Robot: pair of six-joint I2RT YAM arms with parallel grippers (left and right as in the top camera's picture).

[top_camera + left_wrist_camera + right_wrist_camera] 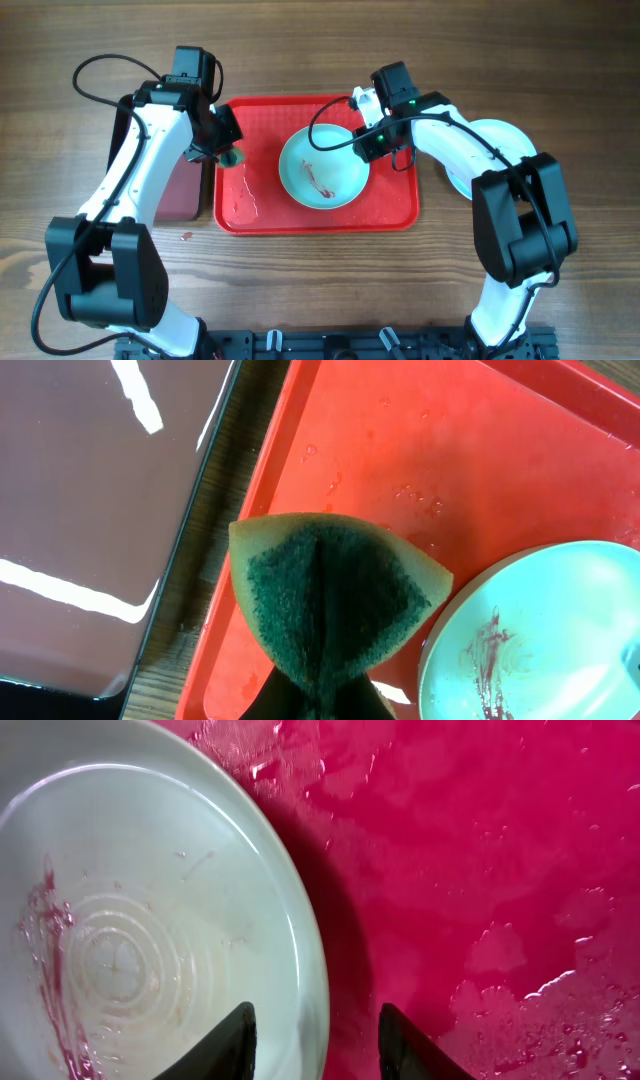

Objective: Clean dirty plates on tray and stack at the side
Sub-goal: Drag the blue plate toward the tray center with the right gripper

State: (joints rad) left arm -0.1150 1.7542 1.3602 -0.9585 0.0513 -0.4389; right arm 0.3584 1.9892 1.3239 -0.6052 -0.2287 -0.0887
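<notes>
overhead: a turquoise plate [322, 170], smeared dark red, is seen mid-way on the red tray [390, 205]. the left gripper [232, 155] is held over the tray's left edge, clamped on a sponge [237, 158]. the right gripper [362, 140] is set at the plate's upper right rim. other plates [497, 132] lie right of the tray, partly hidden by the right arm. a maroon tray [178, 195] lies at the left.

left wrist: the sponge is shown folded, green side out, pinched at its base, above wet tray and near the plate.

right wrist: the fingers [238, 1042] are parted, with the plate's rim between them, not gripped.
</notes>
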